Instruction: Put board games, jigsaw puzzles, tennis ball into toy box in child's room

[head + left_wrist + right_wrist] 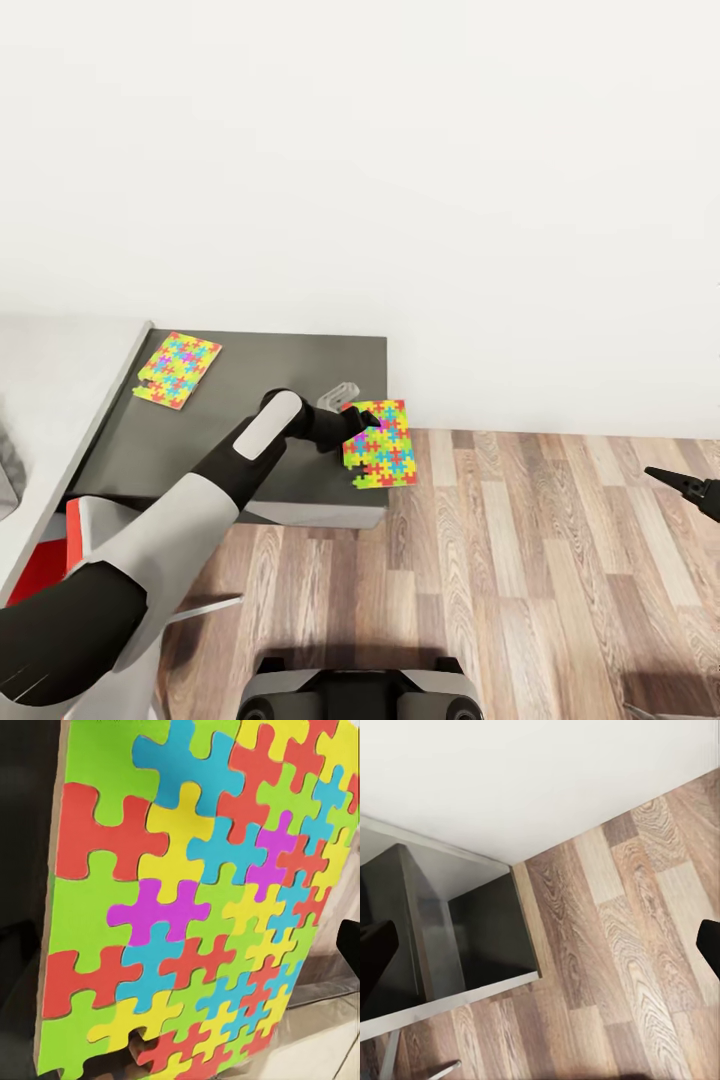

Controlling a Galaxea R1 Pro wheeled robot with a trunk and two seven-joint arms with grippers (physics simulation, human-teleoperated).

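Pinching a jigsaw puzzle (380, 444) across the dark desk's (270, 400) right edge, partly over open wood floor (540, 560), the left gripper (358, 422) holds it tilted, long axis running away from the robot, while the right gripper (668, 481), jaw state unclear, hovers far right.

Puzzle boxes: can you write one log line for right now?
left tool: shut on jigsaw puzzle, held across dark desk edge | second puzzle: lying on desk | right tool: over floor, empty

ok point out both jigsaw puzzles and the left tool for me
held jigsaw puzzle (385, 450), head view, middle of its patterned face
other jigsaw puzzle (177, 369), head view, centre of the box lying on the dark desk top
left tool (362, 421), head view, at the fingertips on the held puzzle's edge
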